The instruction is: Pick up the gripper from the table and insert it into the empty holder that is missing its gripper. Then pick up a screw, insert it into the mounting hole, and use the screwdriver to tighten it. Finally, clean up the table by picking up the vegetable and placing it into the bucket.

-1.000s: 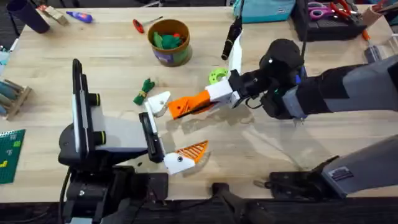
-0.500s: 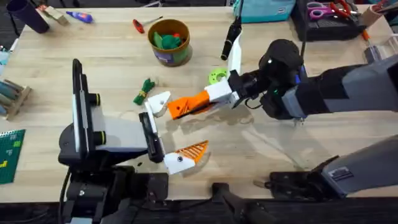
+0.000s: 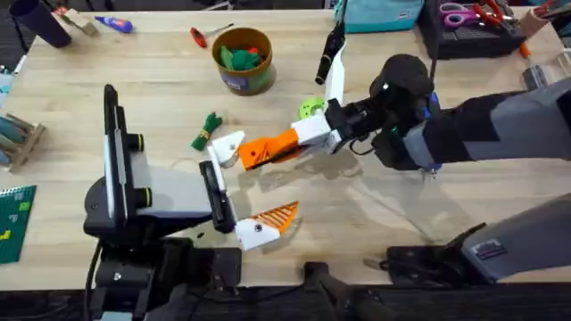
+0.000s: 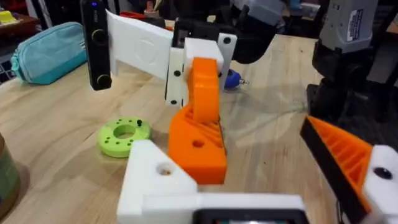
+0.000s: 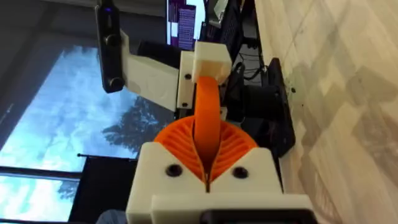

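Note:
My right gripper (image 3: 302, 140) is shut on the orange ribbed gripper (image 3: 264, 153), holding it well above the table. The piece's free end sits right beside the empty holder (image 3: 227, 147), a white rounded mount with a small hole (image 4: 163, 169). In the left wrist view the orange gripper (image 4: 200, 140) stands just behind that mount. The holder is one finger of my left gripper (image 3: 248, 185), which is open; its other finger carries an orange pad (image 4: 348, 155). The vegetable (image 3: 207, 131) lies left of the holder. The bucket (image 3: 243, 61) stands farther back, the screwdriver (image 3: 114, 24) under my right arm. The screw is too small to tell.
A lime-green disc (image 3: 310, 109) lies just behind the right gripper. A red-handled tool (image 3: 201, 36) lies beside the bucket, and a dark purple cup (image 3: 40, 20) stands in the far left corner. A teal pouch (image 3: 379, 13) and a tool tray (image 3: 473, 22) line the far edge.
The right gripper with the orange gripper has barely moved. The left arm has not moved.

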Controlling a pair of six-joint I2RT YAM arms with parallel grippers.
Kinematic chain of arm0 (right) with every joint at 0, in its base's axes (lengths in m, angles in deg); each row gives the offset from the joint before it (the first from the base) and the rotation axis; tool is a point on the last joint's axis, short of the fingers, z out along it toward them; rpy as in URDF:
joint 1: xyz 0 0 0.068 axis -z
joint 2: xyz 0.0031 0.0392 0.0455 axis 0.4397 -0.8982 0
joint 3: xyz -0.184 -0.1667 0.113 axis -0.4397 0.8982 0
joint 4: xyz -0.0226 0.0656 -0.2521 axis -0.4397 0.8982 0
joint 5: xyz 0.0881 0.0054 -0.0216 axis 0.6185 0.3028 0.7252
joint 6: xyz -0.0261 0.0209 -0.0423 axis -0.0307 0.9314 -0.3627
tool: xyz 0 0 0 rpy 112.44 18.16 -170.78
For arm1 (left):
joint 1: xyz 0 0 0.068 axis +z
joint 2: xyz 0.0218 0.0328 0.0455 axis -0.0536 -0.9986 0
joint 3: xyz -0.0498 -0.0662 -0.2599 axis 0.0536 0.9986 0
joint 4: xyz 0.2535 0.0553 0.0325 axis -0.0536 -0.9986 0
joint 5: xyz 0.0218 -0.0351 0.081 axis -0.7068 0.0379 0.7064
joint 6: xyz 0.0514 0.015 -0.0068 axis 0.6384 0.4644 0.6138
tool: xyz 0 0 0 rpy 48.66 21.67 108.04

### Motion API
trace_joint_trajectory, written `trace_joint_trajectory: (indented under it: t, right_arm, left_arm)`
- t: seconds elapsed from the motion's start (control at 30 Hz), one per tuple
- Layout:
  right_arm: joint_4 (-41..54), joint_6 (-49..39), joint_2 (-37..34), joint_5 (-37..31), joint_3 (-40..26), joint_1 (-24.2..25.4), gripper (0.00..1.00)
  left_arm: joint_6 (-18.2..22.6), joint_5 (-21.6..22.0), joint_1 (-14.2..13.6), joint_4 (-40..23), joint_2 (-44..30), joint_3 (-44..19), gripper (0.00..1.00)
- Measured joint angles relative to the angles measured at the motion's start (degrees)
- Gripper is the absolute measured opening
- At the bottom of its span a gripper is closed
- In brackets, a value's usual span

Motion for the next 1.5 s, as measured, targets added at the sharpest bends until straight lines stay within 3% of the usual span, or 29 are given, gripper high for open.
trace_joint_trajectory:
  t: [1.5]
  right_arm:
    - [0.85, -0.16, -4.56, -5.04, -5.59, -4.46, 0.008]
  left_arm:
    - [0.00, 0.19, 0.10, 0.02, 0.00, 0.00, 0.982]
